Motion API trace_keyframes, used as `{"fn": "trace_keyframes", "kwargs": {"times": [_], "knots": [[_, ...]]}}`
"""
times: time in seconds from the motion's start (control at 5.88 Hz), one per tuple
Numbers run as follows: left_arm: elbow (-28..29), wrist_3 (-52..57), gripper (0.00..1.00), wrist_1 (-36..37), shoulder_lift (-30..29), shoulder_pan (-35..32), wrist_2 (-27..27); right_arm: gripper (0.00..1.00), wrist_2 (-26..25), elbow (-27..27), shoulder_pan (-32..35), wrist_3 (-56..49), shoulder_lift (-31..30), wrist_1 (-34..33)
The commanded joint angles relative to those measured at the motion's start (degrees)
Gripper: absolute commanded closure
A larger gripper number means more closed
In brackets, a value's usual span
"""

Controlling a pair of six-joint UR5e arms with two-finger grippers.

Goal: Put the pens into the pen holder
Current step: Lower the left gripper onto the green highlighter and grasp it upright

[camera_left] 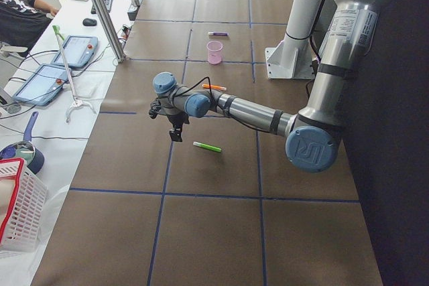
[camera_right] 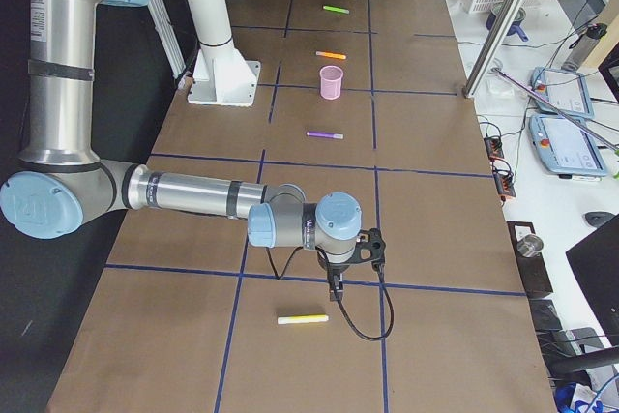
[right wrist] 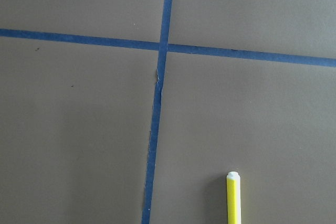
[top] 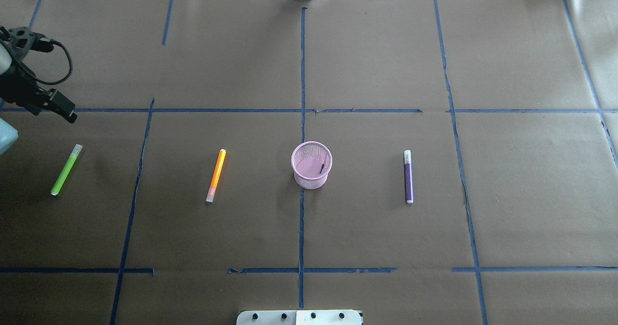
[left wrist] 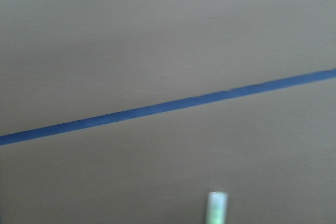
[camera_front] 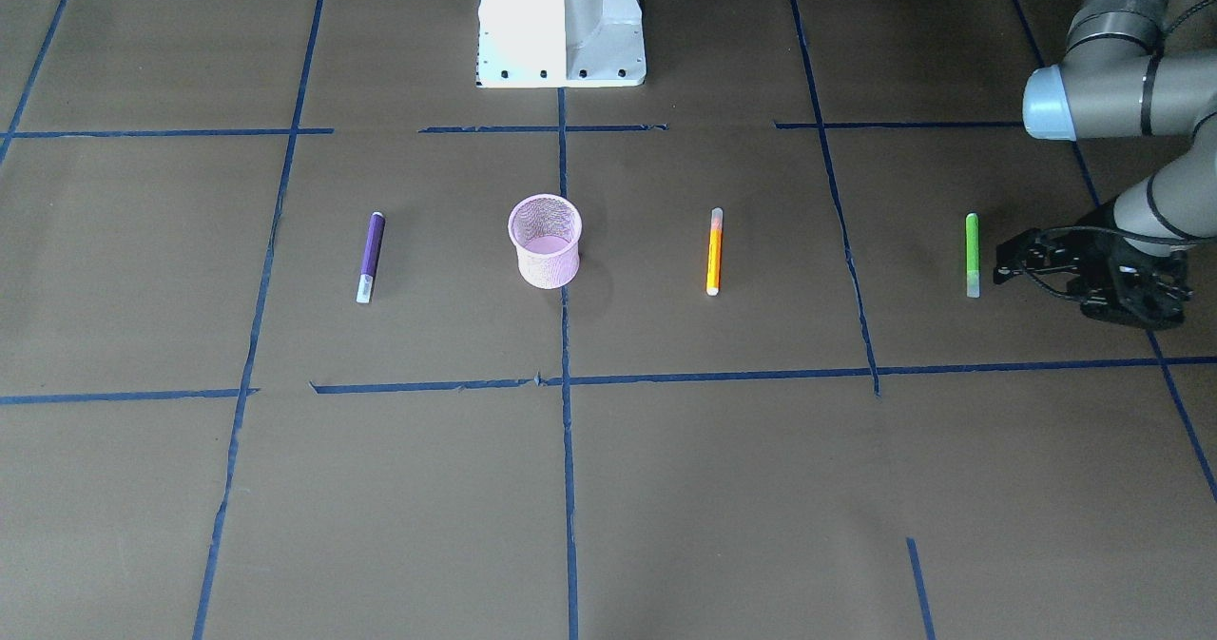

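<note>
The pink mesh pen holder (top: 312,165) stands upright mid-table. The purple pen (top: 408,176) lies to its right and the orange pen (top: 216,175) to its left. The green pen (top: 66,169) lies at the far left. My left gripper (top: 67,113) hovers just beyond the green pen's pale cap, is open and holds nothing; that cap shows at the bottom of the left wrist view (left wrist: 216,208). The yellowish pen (camera_right: 303,319) lies at the table's far right end. My right gripper (camera_right: 336,289) hangs just beside it; I cannot tell whether it is open or shut.
Blue tape lines (top: 302,122) divide the brown table cover. The white robot base (camera_front: 561,22) stands at the table's near edge. A side bench with tablets (camera_left: 74,51) and a white basket (camera_left: 20,205) runs along the far edge.
</note>
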Motion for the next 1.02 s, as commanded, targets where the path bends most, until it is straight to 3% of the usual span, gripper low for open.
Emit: {"fn": "trace_keyframes", "kwargs": {"times": [0.0, 0.34, 0.68, 0.85], "knots": [[-5.9, 2.8, 0.00, -1.1, 3.6, 2.7, 2.9, 0.00, 0.0, -0.3, -0.5, 0.1, -0.1, 0.4], [-6.4, 5.7, 0.00, -1.3, 8.1, 2.7, 2.8, 0.00, 0.0, -2.2, -1.1, 0.2, -0.1, 0.7], [-4.2, 4.3, 0.00, -1.3, 7.4, 3.0, 3.0, 0.00, 0.0, -11.0, -2.4, 0.9, 0.0, 10.5], [-3.8, 4.1, 0.00, -1.3, 7.1, 3.1, 3.0, 0.00, 0.2, -14.1, -2.5, 1.0, -0.1, 11.3]]}}
